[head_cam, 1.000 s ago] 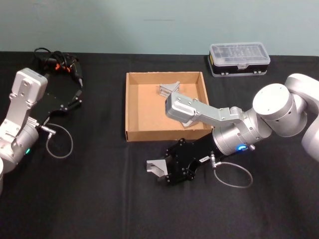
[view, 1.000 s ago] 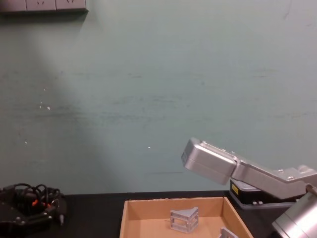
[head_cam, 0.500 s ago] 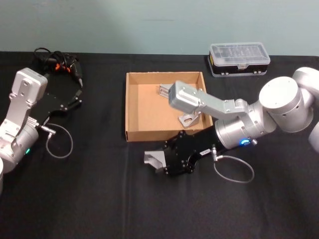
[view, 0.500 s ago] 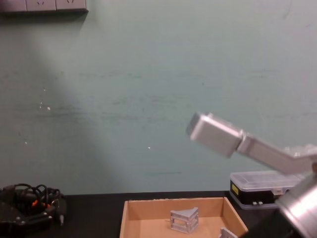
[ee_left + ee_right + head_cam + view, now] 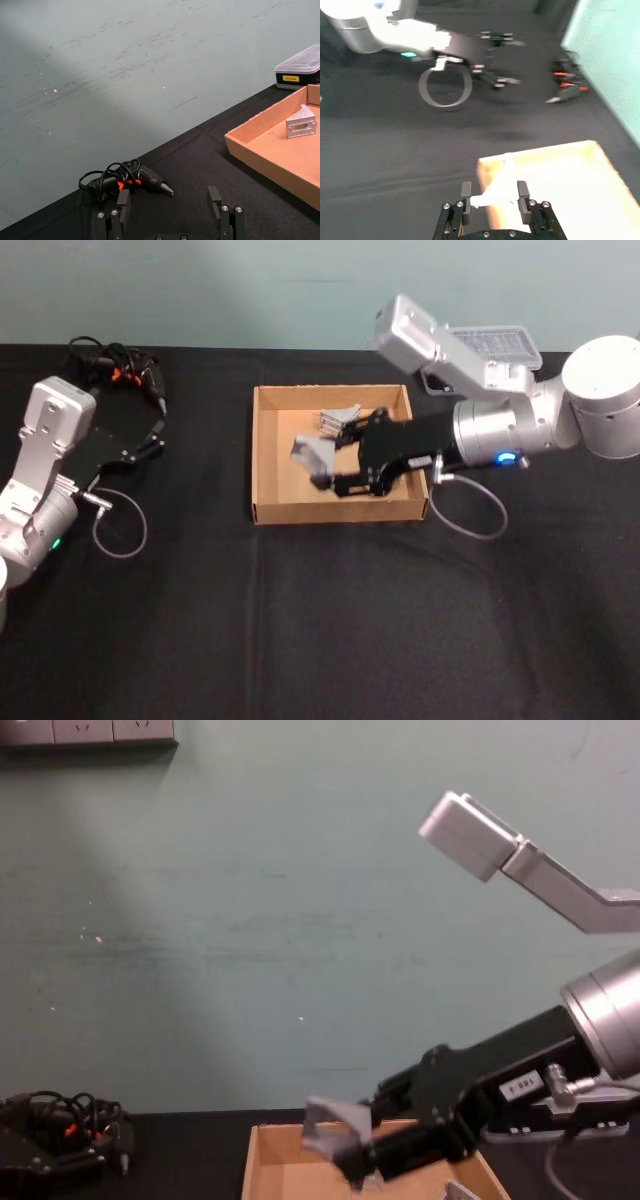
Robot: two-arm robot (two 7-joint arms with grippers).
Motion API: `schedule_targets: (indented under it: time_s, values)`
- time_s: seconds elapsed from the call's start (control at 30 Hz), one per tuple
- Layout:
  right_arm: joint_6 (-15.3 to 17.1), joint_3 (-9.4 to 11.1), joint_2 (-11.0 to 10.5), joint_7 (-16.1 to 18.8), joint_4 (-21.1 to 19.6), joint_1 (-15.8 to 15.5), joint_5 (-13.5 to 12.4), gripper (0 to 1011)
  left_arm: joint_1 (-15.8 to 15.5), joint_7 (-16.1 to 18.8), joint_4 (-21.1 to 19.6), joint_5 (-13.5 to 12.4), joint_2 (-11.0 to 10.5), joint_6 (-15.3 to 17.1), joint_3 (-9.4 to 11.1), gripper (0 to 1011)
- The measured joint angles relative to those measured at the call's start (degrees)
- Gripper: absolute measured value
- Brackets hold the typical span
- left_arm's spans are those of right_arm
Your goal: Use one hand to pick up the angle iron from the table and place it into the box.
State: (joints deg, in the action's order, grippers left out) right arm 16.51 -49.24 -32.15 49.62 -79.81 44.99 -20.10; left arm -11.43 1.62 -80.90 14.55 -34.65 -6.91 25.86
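Angle iron [image 5: 311, 454] pinched in the right end effector [image 5: 326, 465], hanging over the box [image 5: 264, 462] at frame centre; left end effector [image 5: 170, 215] open

Behind the right claw and off to its right you have a black plastic case [image 5: 482, 358] with a clear lid, lying flat at the far table edge. Well to the claw's left, a dark power tool [image 5: 118, 368] lies tangled in its black cable, showing orange-red marks.
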Motion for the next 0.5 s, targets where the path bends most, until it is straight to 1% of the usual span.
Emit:
schedule_targets:
  time_s: [0.07,0.17,0.2,0.27,0.37,0.4,0.43,0.5]
  values:
    - [-0.56,0.78,0.90,-1.92,1.93,0.13,0.28,538,0.00,0.00,0.00,0.00,0.00,0.00,0.00,1000]
    - [-1.19,1.29,2.09,-3.36,4.37,0.33,0.80,538,0.00,0.00,0.00,0.00,0.00,0.00,0.00,1000]
    - [-1.68,1.47,3.18,-4.21,6.48,0.55,1.31,538,0.00,0.00,0.00,0.00,0.00,0.00,0.00,1000]
    - [-2.08,1.55,4.17,-4.84,8.46,0.75,1.81,538,0.00,0.00,0.00,0.00,0.00,0.00,0.00,1000]
    - [-2.94,1.52,6.97,-5.79,13.66,1.53,3.05,538,0.00,0.00,0.00,0.00,0.00,0.00,0.00,1000]
    - [-2.94,1.52,6.97,-5.79,13.66,1.53,3.05,538,0.00,0.00,0.00,0.00,0.00,0.00,0.00,1000]
    - [-3.08,1.48,7.52,-5.90,14.70,1.69,3.27,538,0.00,0.00,0.00,0.00,0.00,0.00,0.00,1000]
    - [-3.67,1.16,9.41,-6.03,17.79,2.23,4.11,538,0.00,0.00,0.00,0.00,0.00,0.00,0.00,1000]
